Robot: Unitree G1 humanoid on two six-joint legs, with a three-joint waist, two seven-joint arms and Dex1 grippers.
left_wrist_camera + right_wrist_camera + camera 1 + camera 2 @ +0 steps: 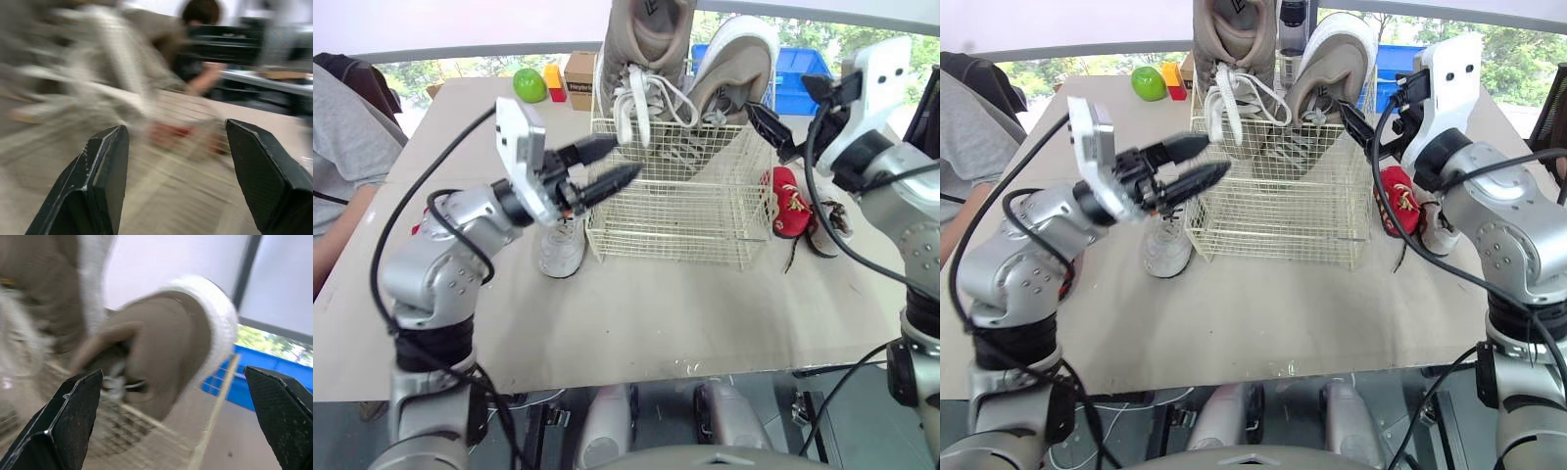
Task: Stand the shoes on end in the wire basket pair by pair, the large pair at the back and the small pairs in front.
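Currently left gripper [625, 163] and right gripper [769, 132], jaws open, flank wire basket [675, 211]; white shoe [563, 245] left, red shoe [786, 201] right, far cardboard box [578, 80] label unreadable.

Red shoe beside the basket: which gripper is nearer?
Right. The right gripper hangs above the red shoe; the left gripper is across the wire basket, at its left.

We log a cream wire basket [675, 220] sitting on the table [656, 323]. Two large taupe sneakers with white soles and loose white laces stand on end at its back, toes down. The left sneaker [644, 49] is near upright; the right sneaker [732, 69] tilts, top toward the right. A small white sneaker [562, 247] lies just beside the basket's left side. A small red shoe [786, 201] lies beside its right side.
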